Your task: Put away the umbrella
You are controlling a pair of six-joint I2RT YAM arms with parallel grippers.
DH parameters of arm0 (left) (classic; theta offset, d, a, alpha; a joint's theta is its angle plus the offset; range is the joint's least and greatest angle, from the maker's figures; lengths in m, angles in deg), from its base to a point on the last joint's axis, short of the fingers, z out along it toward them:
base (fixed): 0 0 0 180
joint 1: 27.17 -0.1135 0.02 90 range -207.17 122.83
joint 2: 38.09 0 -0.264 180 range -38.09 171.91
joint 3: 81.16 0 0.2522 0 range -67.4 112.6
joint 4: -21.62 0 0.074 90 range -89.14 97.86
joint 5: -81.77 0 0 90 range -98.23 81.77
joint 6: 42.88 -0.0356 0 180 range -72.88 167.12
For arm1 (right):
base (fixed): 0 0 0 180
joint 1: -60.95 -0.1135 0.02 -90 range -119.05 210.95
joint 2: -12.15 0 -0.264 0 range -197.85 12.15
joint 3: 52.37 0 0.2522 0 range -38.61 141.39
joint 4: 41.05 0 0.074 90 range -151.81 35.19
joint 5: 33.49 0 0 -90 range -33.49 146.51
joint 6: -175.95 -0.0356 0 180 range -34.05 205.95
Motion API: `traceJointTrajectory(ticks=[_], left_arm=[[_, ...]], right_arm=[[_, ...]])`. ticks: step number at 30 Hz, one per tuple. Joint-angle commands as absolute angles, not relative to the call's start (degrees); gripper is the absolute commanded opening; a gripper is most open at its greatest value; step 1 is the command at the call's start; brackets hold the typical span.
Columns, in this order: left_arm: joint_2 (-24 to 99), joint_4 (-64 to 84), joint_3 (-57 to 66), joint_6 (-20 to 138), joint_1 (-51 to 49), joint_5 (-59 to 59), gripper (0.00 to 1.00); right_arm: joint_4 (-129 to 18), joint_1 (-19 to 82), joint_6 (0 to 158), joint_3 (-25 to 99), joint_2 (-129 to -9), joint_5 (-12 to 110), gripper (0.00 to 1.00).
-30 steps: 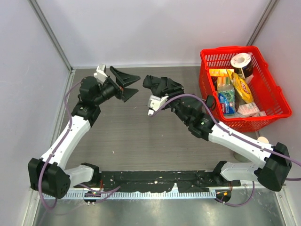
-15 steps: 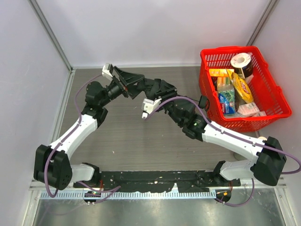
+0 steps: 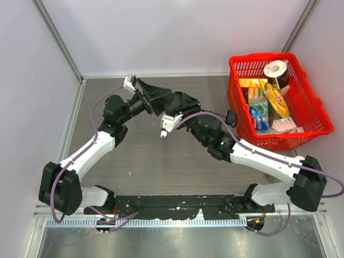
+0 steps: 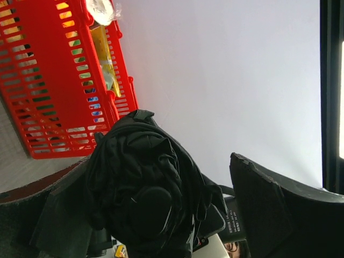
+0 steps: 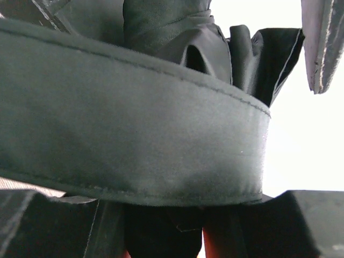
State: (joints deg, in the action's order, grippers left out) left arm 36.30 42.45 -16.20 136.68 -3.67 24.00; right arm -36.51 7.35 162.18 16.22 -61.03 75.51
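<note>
Left gripper (image 3: 160,100) has moved in over the last second. It was well apart from the umbrella (image 3: 185,101); now its jaws are spread wide around the umbrella's near end, gripping nothing yet. Right gripper (image 3: 178,109) looks clamped on the folded bundle, holding it above the table (image 3: 134,156) at mid-back, left of the red basket (image 3: 259,55). You're likely set for a two-arm grab or handover. The umbrella's long axis runs roughly left-right, with its rounded end (image 4: 153,207) pointing at the left wrist; handle or tip, can't tell.
</note>
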Motion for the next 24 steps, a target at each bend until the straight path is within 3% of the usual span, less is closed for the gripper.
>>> traceJointTrajectory(ticks=[1, 3, 6, 9, 13, 20, 24], left_arm=[[36.2, 45.4, -15.0, 135.8, -2.9, 25.5, 1.00], [36.0, 45.5, -15.5, 136.1, -2.9, 24.4, 1.00], [36.9, 48.3, -15.3, 137.6, -2.9, 25.2, 0.91], [37.9, 50.3, -14.8, 138.3, -2.8, 26.0, 0.70], [38.9, 54.4, -15.2, 140.7, -2.7, 27.1, 0.50], [38.8, 54.3, -13.5, 139.1, -2.7, 28.7, 0.45], [39.1, 53.8, -13.0, 136.1, -2.7, 30.2, 0.14]], right_arm=[[-30.9, 6.7, 162.9, 20.1, -60.3, 75.1, 0.01], [-31.2, 6.6, 163.2, 20.5, -60.3, 75.3, 0.01], [-31.8, 6.5, 163.7, 20.7, -60.4, 75.7, 0.01], [-32.0, 6.2, 163.9, 20.6, -60.2, 75.8, 0.01], [-31.9, 6.1, 164.4, 20.5, -60.3, 76.3, 0.01], [-32.0, 6.0, 165.8, 19.8, -60.4, 76.5, 0.01], [-31.4, 5.8, 165.7, 19.1, -60.4, 77.0, 0.01]])
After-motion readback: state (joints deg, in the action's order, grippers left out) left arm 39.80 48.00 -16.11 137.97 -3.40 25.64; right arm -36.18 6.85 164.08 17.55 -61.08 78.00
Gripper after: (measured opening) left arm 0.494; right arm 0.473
